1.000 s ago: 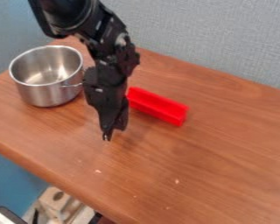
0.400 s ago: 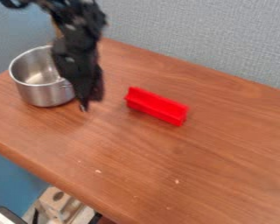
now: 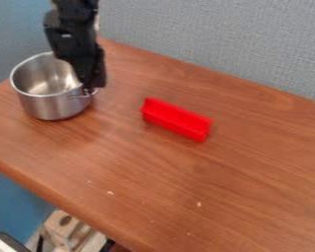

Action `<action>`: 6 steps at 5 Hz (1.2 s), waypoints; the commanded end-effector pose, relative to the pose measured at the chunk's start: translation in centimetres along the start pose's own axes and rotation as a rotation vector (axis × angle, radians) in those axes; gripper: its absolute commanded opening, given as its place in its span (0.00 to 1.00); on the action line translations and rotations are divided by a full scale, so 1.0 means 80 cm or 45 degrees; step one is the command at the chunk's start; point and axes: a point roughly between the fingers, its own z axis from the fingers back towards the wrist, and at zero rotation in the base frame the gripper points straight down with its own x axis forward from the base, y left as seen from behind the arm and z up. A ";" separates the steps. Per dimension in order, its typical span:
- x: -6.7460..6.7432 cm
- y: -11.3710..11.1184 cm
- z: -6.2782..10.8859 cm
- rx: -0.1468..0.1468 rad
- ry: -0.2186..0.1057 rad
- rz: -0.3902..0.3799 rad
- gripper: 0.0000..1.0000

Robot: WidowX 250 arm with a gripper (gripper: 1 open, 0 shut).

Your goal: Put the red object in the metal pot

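Observation:
The red object (image 3: 175, 118), a bright red elongated block, lies flat on the wooden table (image 3: 187, 187) near its middle. The metal pot (image 3: 42, 89) stands upright at the left, and I see nothing inside it. My gripper (image 3: 92, 87) hangs pointing down, right beside the pot's right rim and its small handle. It is well left of the red block and apart from it. Its dark fingers blur together, so I cannot make out their spread. Nothing shows held between them.
A blue-grey wall runs behind the table. The table's front edge slants from the lower left to the bottom middle, with floor clutter (image 3: 62, 236) showing below it.
The gripper has risen and travelled left, from in front of the red block to the pot's right rim. The red block and the pot have not moved.

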 end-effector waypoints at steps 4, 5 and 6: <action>-0.114 0.037 -0.032 -0.078 0.082 -0.410 1.00; -0.127 0.041 -0.044 -0.082 0.085 -0.443 1.00; -0.133 0.039 -0.051 -0.082 0.084 -0.449 1.00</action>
